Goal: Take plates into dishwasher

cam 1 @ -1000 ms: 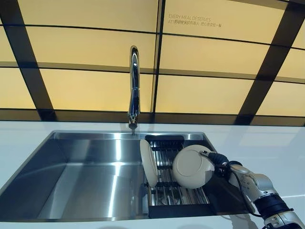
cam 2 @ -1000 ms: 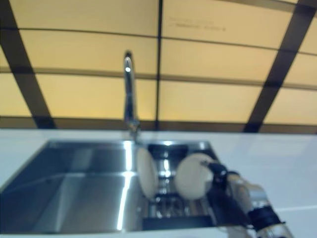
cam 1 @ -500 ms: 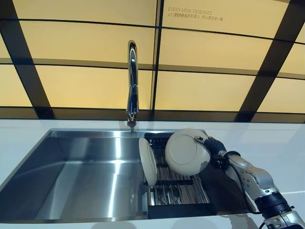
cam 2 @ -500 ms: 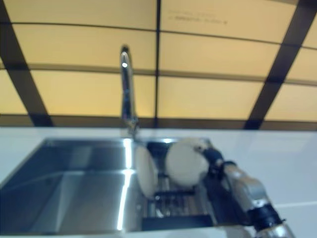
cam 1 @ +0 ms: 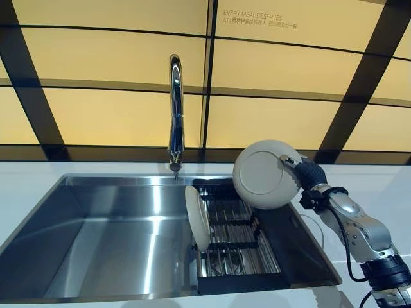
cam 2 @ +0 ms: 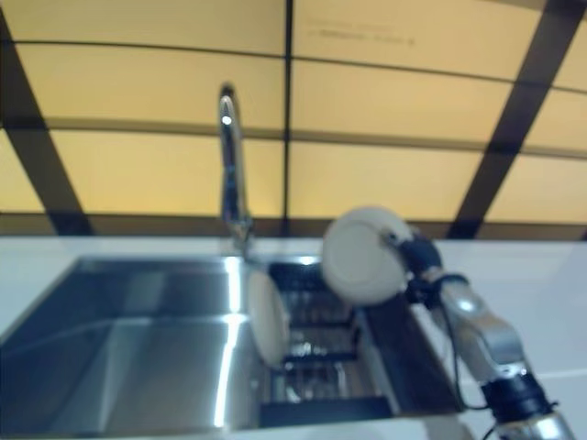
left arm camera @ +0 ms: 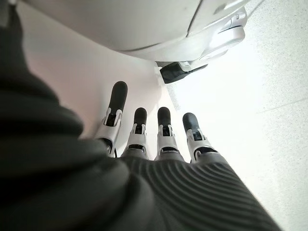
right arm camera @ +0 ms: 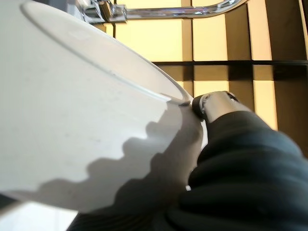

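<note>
My right hand is shut on the rim of a cream plate and holds it upright in the air above the dark rack in the right part of the sink. The plate fills the right wrist view, pinched by my thumb. A second cream plate stands on edge at the rack's left side. My left hand shows only in its own wrist view, fingers straight and holding nothing.
A steel sink basin lies left of the rack. A tall chrome tap stands behind it. White worktop runs around the sink, with a yellow panelled wall behind.
My right hand has lifted the plate up out of the rack. The other plate has stayed in place.
</note>
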You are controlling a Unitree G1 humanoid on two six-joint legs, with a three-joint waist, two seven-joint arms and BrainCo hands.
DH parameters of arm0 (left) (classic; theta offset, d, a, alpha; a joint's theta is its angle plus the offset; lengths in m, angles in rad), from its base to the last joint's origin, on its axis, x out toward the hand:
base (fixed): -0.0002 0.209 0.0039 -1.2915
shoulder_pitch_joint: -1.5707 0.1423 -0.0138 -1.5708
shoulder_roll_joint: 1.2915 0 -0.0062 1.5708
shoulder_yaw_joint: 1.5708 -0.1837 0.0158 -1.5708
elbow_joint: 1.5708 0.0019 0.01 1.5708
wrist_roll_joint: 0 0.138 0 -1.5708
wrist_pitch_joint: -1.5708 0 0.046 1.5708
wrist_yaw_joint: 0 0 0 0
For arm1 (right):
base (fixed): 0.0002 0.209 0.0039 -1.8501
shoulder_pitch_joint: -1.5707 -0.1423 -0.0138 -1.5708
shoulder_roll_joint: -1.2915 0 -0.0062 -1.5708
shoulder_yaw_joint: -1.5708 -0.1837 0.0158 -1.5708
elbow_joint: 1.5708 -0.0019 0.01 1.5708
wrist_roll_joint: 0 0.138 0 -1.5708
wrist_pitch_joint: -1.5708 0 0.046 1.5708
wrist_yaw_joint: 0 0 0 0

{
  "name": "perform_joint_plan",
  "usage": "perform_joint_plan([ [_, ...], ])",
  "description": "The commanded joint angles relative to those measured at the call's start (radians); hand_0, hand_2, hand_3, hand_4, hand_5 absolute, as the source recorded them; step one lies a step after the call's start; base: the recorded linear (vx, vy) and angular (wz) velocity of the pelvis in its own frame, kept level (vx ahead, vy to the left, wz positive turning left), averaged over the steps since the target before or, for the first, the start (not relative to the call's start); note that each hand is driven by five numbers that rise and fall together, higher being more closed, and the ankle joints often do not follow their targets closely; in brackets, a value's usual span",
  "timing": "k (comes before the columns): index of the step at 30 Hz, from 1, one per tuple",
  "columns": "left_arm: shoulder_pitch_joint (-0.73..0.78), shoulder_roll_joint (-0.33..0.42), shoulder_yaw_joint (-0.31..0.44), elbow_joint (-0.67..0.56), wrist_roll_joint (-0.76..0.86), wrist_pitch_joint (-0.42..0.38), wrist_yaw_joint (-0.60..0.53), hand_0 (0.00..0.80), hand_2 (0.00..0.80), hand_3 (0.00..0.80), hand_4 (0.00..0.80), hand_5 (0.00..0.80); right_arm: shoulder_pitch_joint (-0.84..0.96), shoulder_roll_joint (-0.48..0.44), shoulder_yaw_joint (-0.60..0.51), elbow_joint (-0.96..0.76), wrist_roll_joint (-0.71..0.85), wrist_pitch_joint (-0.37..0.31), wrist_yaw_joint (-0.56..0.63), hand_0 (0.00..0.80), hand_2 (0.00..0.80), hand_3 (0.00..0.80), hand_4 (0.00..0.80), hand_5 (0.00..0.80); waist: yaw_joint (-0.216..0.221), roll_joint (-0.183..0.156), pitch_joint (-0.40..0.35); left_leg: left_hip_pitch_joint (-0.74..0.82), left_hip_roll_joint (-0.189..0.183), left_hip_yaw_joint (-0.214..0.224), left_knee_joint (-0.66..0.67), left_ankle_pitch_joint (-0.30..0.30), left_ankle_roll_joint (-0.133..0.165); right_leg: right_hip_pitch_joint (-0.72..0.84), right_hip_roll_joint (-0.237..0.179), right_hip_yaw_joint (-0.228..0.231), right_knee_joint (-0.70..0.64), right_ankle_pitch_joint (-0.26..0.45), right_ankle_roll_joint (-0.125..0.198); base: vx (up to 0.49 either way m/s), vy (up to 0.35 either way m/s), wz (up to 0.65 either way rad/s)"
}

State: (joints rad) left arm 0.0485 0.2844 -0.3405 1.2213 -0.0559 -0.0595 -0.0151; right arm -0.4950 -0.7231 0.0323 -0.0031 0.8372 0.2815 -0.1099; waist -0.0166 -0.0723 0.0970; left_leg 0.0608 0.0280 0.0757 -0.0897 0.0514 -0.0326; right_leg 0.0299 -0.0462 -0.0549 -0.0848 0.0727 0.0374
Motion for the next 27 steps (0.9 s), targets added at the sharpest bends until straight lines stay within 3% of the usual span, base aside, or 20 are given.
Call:
perform_joint_plan([
  [1,-0.05,0.001,-0.025,0.049,0.003,-0.063,0.002,0.0,0.0,0.0,0.0,0.0,-0.01,-0.069,-0.147,-0.05,0.039,-0.151,-0.043,0.8,0.8,0.8,0.8,0.8,-0.047,-0.028,-0.034,0.02,-0.022,0.049,0.012,-0.055,0.046,-0.002,-0.059,0.018,0.072,-0.008,0.054,0.014,0.169,-0.26],
  [6,-0.035,0.016,-0.026,0.045,0.035,-0.062,0.003,0.0,0.0,0.0,0.0,0.0,0.045,-0.107,-0.208,-0.04,0.069,-0.193,-0.061,0.8,0.8,0.8,0.8,0.8,-0.067,-0.04,-0.018,0.021,-0.026,0.066,0.016,-0.056,0.057,-0.047,-0.071,0.041,0.113,0.036,0.083,0.001,0.09,-0.28],
  [8,-0.032,0.038,-0.019,0.041,0.041,-0.056,0.008,0.0,0.0,0.0,0.0,0.0,0.086,-0.142,-0.259,-0.017,0.106,-0.215,-0.052,0.8,0.8,0.8,0.8,0.8,-0.083,-0.054,-0.001,0.029,-0.014,0.086,0.017,-0.06,0.051,-0.086,-0.07,0.047,0.104,0.09,0.112,-0.041,0.0,-0.42],
  [10,-0.043,0.071,-0.002,0.041,0.046,-0.043,0.011,0.0,0.0,0.0,0.0,0.0,0.119,-0.176,-0.298,0.013,0.148,-0.227,-0.047,0.8,0.8,0.8,0.8,0.8,-0.101,-0.073,0.014,0.037,0.006,0.126,0.013,-0.063,0.044,-0.131,-0.075,0.02,0.105,0.152,0.131,-0.101,-0.062,-0.43],
  [14,-0.078,0.116,0.018,0.023,0.011,-0.002,0.007,0.0,0.0,0.0,0.0,0.0,0.176,-0.208,-0.346,0.049,0.215,-0.254,-0.005,0.8,0.8,0.8,0.8,0.8,-0.094,-0.06,0.016,0.006,0.066,0.231,0.01,-0.031,0.049,-0.132,-0.144,-0.065,0.256,0.145,0.116,-0.243,-0.061,-0.89],
  [20,-0.083,0.139,0.021,0.008,-0.018,-0.003,0.0,0.0,0.0,0.0,0.0,0.0,0.18,-0.194,-0.328,0.056,0.182,-0.239,0.061,0.8,0.8,0.8,0.8,0.8,-0.064,-0.06,-0.014,-0.082,0.115,0.314,0.028,0.008,0.039,-0.023,-0.211,-0.074,0.301,0.126,0.119,-0.242,-0.143,-0.81],
  [22,-0.085,0.142,0.019,-0.008,-0.024,0.005,0.005,0.0,0.0,0.0,0.0,0.0,0.169,-0.193,-0.308,0.064,0.173,-0.232,0.079,0.8,0.8,0.8,0.8,0.8,-0.062,-0.073,-0.032,-0.106,0.126,0.32,0.024,0.01,0.024,0.041,-0.192,-0.065,0.263,0.068,0.132,-0.163,-0.339,-1.56],
  [25,-0.095,0.141,0.031,-0.005,-0.009,0.0,0.014,0.0,0.0,0.0,0.0,0.0,0.163,-0.202,-0.289,0.072,0.158,-0.236,0.107,0.8,0.8,0.8,0.8,0.8,-0.067,-0.086,-0.045,-0.147,0.16,0.33,0.033,0.043,-0.006,0.096,-0.131,-0.059,0.151,-0.043,0.123,-0.155,-0.415,-0.82],
  [27,-0.113,0.14,0.046,0.005,0.011,-0.001,0.04,0.0,0.0,0.0,0.0,0.0,0.17,-0.207,-0.268,0.046,0.144,-0.254,0.128,0.8,0.8,0.8,0.8,0.8,-0.064,-0.096,-0.034,-0.206,0.222,0.344,0.065,0.088,-0.056,0.109,-0.089,-0.089,0.106,-0.097,0.099,-0.293,-0.701,-0.58],
])
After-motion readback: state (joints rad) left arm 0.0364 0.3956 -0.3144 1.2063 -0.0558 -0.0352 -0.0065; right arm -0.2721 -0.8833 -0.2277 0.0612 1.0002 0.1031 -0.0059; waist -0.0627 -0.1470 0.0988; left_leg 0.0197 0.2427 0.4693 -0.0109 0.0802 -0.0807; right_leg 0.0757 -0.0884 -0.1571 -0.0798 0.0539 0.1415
